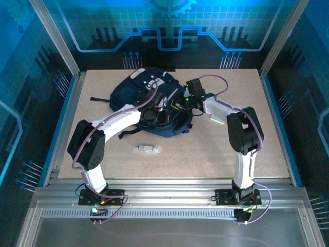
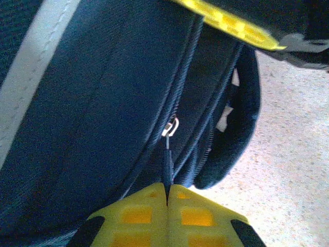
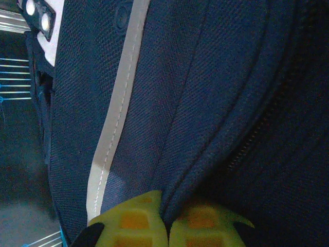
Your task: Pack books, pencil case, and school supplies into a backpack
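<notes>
Top view: pale speckled table (image 1: 205, 154) in an aluminium frame, with blue-lit panelled walls around it. One backpack (image 1: 134, 92) lies at upper centre. Its long axis runs diagonally from upper left to lower right, with the white-patched end toward the top of the frame. Black straps trail off to the left and lower left. One tube (image 1: 146, 149) lies on the table below the backpack and apart from it, long axis left-right. Two arms reach in: the left arm (image 1: 110, 123) from lower left and the right arm (image 1: 221, 108) from the right. Both wrists are over the backpack's lower right part. A lime-green edge (image 1: 216, 120) shows under the right arm; cannot tell what it is.

Left wrist view: navy backpack fabric on the left, pale stripe (image 2: 31, 67) at upper left, speckled table at right. One zipper line runs from the top down to lower centre. The left gripper (image 2: 167, 193) is at bottom centre, its yellow fingers pressed together on the zip pull (image 2: 167, 154). The pull's cord runs straight up to a metal ring. A yellow edge at upper right is unclear.

Right wrist view: navy fabric, with one pale stripe running top to bottom left of centre. The dark wall and a frame rail are at far left. The right gripper (image 3: 164, 218) is at bottom centre, fingers closed and pinching a fold of backpack fabric.
</notes>
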Controlling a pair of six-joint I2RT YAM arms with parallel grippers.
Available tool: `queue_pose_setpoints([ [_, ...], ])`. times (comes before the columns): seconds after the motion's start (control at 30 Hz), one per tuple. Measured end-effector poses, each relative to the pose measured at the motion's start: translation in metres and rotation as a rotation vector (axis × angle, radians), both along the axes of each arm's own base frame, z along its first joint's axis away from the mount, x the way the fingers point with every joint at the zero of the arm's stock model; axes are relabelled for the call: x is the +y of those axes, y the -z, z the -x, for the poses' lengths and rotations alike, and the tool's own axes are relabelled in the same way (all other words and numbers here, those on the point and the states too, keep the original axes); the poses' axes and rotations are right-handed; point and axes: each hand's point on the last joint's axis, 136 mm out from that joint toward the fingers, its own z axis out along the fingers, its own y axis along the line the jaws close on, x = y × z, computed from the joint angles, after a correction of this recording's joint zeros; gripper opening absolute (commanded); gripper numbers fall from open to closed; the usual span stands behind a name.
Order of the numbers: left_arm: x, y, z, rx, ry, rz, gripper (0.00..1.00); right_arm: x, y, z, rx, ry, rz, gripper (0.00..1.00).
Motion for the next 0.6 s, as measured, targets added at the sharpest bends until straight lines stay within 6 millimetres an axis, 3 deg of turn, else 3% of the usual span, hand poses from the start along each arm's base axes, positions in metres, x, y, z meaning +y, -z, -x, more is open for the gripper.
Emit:
queue_pose_setpoints([
  [0.3,0.036,0.017,0.012,-0.053,-0.126,-0.059,0.0,-0.001,0.0,-0.001,-0.005,0.007,0.002,0.0],
  [0.47,0.062,0.013,0.012,-0.101,-0.206,-0.067,0.0,0.0,-0.001,-0.001,-0.013,0.006,-0.003,0.0],
  [0.6,0.112,0.009,0.008,-0.108,-0.327,-0.128,0.0,-0.008,-0.002,-0.008,-0.032,0.028,0.015,0.0],
])
